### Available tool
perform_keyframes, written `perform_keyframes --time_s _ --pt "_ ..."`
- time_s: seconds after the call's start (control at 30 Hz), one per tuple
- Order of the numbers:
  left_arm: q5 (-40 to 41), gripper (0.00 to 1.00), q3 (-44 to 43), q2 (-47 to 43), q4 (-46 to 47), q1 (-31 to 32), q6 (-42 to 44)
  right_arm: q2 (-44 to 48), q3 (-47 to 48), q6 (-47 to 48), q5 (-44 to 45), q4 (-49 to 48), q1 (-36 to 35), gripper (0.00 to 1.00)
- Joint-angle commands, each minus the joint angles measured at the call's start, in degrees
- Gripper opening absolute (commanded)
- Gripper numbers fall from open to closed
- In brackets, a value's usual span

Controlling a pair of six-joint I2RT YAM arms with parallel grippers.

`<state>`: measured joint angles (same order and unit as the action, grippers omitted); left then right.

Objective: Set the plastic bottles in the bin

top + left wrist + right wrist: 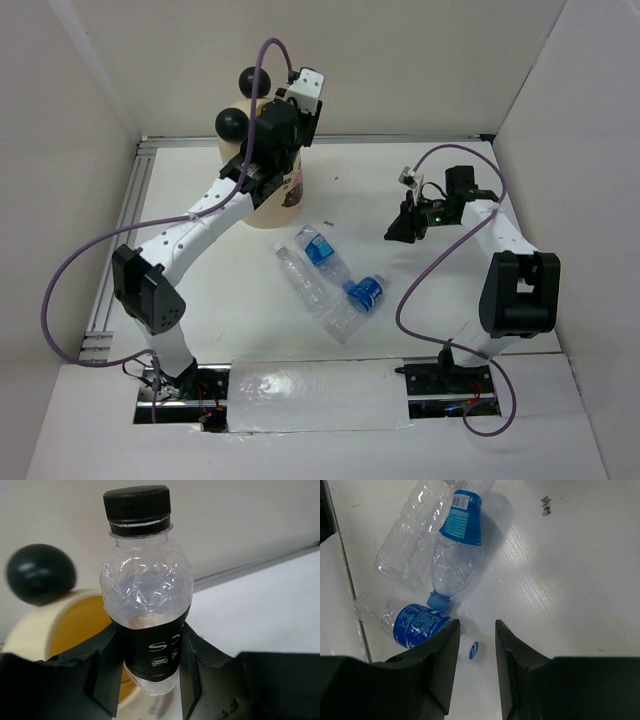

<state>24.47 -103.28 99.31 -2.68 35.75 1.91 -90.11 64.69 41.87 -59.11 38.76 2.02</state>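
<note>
My left gripper (150, 652) is shut on a clear plastic bottle (147, 580) with a black cap and black label, holding it upright just above the bin's rim (30, 625). The bin's inside is yellow, and a black ball (41, 573) sits on its rim. In the top view the left gripper (280, 125) hovers over the cream bin (278, 205). Three bottles lie mid-table: a clear one (303, 280) and two with blue labels (318, 248) (357, 298). My right gripper (476, 630) is open and empty, above the table to the right of them (403, 228).
White walls enclose the table on the left, back and right. A metal rail (125, 230) runs along the left edge. In the right wrist view the lying bottles (460, 545) are up and left of my fingers, and a white-capped blue-label one (417, 626) lies beside the left finger.
</note>
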Motion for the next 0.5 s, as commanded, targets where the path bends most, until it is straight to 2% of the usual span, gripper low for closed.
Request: perform_keyframes --time_s 0.0,0.13,0.3,0.4,0.43,0.47 --pt "11.82 0.31 0.44 1.68 12.67 -0.68 13.54 2.48 -0.53 1.11 -2.14 0.87 1.31 0.42" --pt "14.72 0.34 4.14 3.52 18.3 -0.68 18.99 2.48 -0.53 1.11 -3.72 1.4 2.99 0.43" --pt "15.87 0.43 6.33 5.28 20.52 -0.68 22.78 1.95 -0.53 1.11 -5.66 2.45 4.83 0.44" --pt "17.36 0.65 7.83 5.81 22.88 -0.68 24.1 1.95 -0.53 1.64 -5.66 2.98 5.36 0.46" --pt "17.37 0.78 7.84 5.81 23.41 -0.68 25.5 1.95 -0.53 1.64 -5.66 2.98 5.36 0.48" --pt "18.15 0.83 8.53 6.33 24.03 -0.16 26.21 1.95 -0.53 1.64 -5.66 2.98 5.36 0.53"
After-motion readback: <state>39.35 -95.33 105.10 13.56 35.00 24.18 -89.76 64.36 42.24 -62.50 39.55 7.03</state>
